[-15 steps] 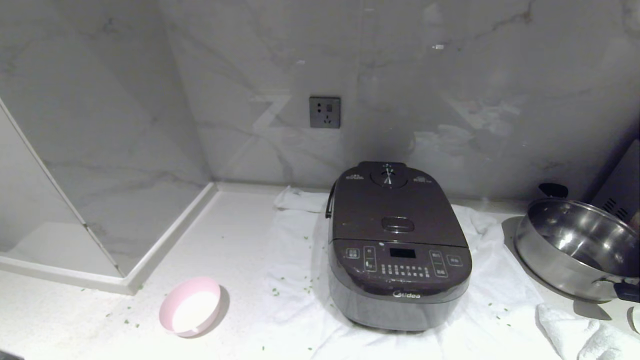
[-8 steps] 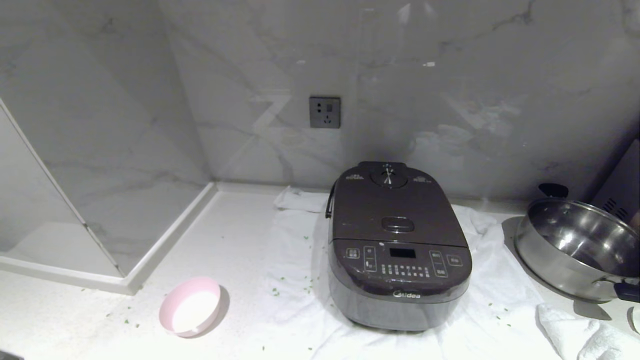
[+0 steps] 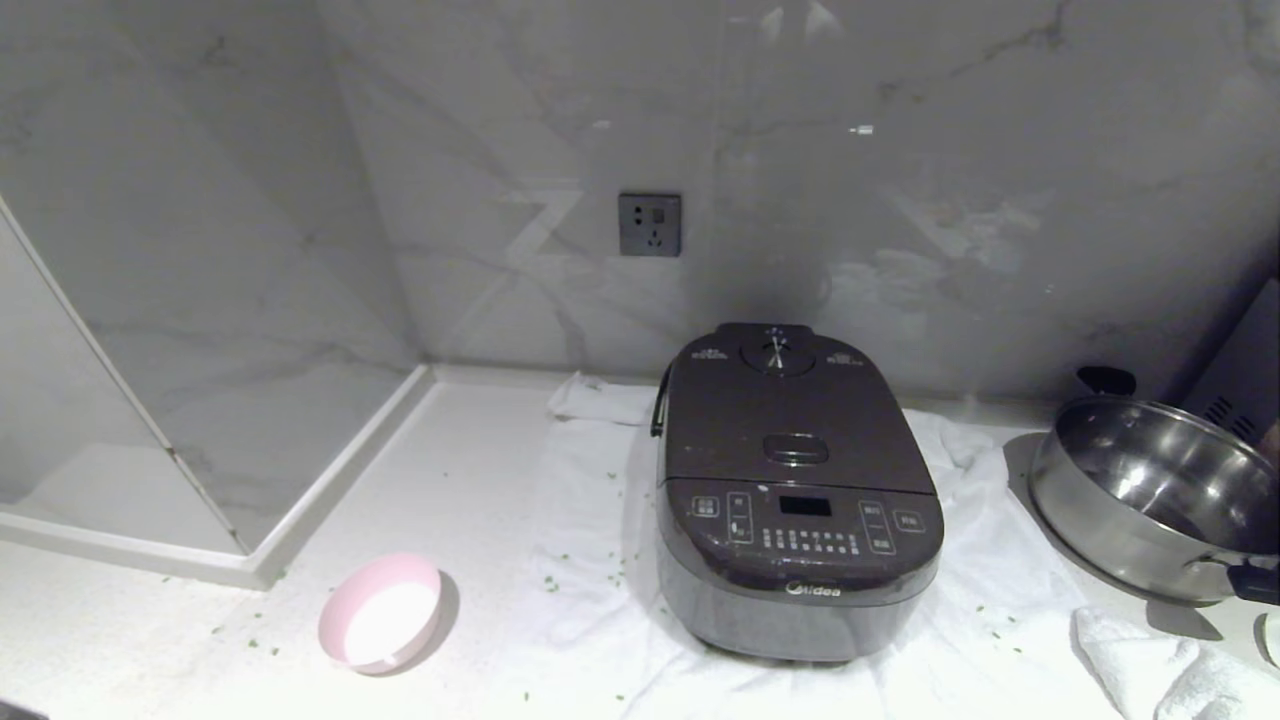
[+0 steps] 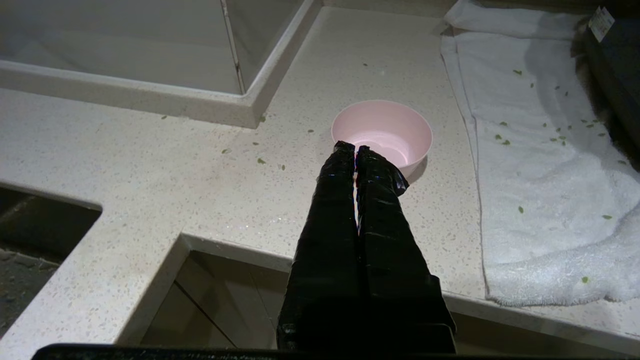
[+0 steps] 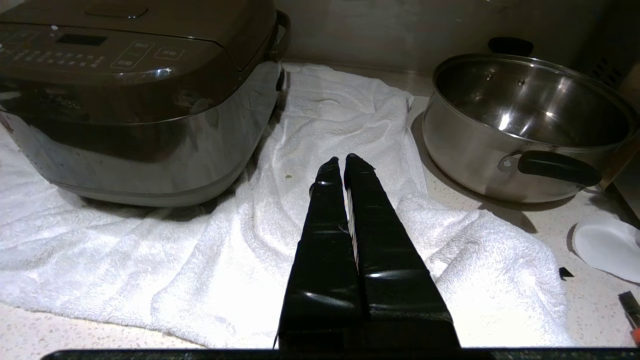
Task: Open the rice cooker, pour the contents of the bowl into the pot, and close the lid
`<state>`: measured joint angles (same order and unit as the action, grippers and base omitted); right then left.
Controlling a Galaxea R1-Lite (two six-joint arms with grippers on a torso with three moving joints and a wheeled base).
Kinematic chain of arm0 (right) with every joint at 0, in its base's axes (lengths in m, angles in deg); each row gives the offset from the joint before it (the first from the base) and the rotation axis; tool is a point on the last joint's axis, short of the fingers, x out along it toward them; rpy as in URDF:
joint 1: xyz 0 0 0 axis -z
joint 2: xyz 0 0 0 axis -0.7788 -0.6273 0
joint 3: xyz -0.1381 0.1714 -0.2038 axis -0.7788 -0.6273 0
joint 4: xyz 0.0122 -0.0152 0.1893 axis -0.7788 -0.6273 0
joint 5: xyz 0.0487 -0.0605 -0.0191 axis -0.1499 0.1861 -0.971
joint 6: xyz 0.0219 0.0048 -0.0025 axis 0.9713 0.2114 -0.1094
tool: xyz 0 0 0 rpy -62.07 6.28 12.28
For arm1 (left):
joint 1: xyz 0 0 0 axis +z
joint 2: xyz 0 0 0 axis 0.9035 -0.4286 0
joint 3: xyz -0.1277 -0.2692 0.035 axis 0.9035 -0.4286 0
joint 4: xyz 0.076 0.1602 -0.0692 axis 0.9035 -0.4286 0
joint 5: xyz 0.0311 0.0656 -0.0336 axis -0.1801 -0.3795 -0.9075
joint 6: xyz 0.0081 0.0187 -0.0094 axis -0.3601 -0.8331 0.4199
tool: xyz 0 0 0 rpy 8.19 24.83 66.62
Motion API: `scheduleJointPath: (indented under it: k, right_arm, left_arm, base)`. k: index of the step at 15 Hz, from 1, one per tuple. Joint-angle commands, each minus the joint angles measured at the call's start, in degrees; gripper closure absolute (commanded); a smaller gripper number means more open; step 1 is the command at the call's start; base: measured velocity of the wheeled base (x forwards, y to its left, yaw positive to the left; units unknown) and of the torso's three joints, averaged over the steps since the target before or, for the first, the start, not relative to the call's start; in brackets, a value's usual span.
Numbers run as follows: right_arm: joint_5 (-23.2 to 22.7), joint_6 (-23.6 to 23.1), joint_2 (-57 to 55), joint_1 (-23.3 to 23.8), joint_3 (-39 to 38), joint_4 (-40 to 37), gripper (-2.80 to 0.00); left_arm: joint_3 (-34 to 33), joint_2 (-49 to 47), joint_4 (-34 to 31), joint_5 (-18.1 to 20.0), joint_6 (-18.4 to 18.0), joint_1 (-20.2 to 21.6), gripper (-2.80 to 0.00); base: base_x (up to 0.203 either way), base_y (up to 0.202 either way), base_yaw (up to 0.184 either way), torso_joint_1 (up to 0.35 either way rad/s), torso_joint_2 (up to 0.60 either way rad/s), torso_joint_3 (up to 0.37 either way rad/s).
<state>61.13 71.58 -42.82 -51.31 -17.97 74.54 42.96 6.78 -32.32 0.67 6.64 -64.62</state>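
Cooker lid down, bowl looks empty

Your rice cooker [image 3: 797, 495] sits closed on the towel [image 3: 590, 600]; bowl [image 3: 380, 612] left of it. Right gripper [image 5: 342, 160], pressed together, hangs right of the cooker, nearer; left gripper [image 4: 354, 148], also pressed together, points at the bowl.

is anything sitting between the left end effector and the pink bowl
Nothing visible does. The left end effector, shut, points straight at the bowl, with only bare counter and a few scattered green bits nearby. The bowl looks empty.
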Motion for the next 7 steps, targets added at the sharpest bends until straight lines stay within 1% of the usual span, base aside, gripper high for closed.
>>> scheduleJointPath:
  k: [1, 4, 7]
  right_arm:
    - [0.04, -0.34, 0.02, -0.02, 0.09, -0.56, 0.0]
    - [0.04, 0.89, 0.02, -0.02, -0.09, 0.14, 0.0]
    - [0.13, 0.98, 0.02, -0.02, -0.09, 0.14, 0.0]
  left_arm:
    - [0.02, 0.01, -0.09, 0.0, 0.0, 0.0, 0.0]
    - [0.02, 0.01, -0.09, 0.0, 0.0, 0.0, 0.0]
    - [0.02, 0.01, -0.09, 0.0, 0.09, 0.0, 0.0]
  base:
    - [0.0, 0.0, 0.0, 0.0, 0.0, 0.0]
    - [0.0, 0.0, 0.0, 0.0, 0.0, 0.0]
    - [0.0, 0.0, 0.0, 0.0, 0.0, 0.0]
